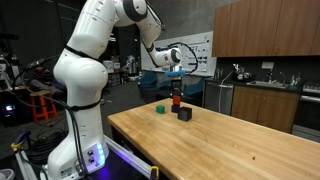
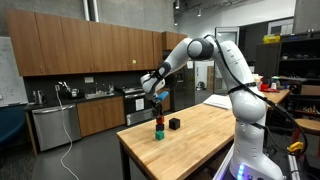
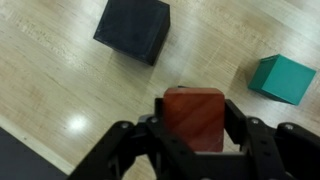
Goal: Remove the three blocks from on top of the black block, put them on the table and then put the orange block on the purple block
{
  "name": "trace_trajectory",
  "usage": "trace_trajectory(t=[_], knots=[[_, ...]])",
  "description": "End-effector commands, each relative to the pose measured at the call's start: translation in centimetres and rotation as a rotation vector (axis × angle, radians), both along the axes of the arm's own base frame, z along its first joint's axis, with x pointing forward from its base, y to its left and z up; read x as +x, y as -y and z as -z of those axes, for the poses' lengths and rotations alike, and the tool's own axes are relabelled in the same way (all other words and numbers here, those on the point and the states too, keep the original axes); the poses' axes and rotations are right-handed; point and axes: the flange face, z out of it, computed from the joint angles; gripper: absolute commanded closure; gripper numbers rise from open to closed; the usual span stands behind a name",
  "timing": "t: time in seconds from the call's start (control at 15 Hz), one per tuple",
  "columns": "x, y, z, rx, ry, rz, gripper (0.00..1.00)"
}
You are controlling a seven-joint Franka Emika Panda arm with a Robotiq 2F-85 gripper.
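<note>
In the wrist view the gripper (image 3: 195, 128) is seen entering from the bottom edge of the frame, its jaws partly closed on the orange block (image 3: 195, 112), which is clamped between the two dark fingers (image 3: 238, 122), one pressed against each side face. The block is held squarely, with its top face towards the camera, low in the frame and just right of centre. What lies directly under it is hidden in this view. The black block (image 3: 133, 28) is seen at the upper left of centre, resting on the table (image 3: 60, 75) and well apart from the held block. The green block (image 3: 282, 78) is seen at the right edge, also on the wood and clear of the gripper. In an exterior view the gripper (image 1: 176, 90) hangs from the arm near the far end of the table (image 1: 240, 140), with the orange block (image 1: 177, 99) at its tips and a small dark shape, taken to be the purple block (image 1: 177, 106), directly beneath; whether the two are touching cannot be told. The green block (image 1: 160, 108) is seen just left of them and the black block (image 1: 185, 114) just to the lower right. In an exterior view the orange block (image 2: 157, 121), purple block (image 2: 157, 127) and green block (image 2: 157, 134) are lined up vertically in the frame below the gripper (image 2: 156, 112), with the black block (image 2: 175, 124) to their right on the table (image 2: 200, 145).
</note>
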Motion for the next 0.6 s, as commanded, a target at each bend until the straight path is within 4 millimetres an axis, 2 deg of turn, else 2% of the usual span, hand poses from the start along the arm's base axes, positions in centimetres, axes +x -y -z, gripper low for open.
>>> trace_trajectory(t=[0.0,0.53], knots=[[-0.28,-0.23,-0.71,0.0,-0.011,0.012,0.67],[-0.55,-0.96,-0.59,-0.012,0.003,0.076,0.67]])
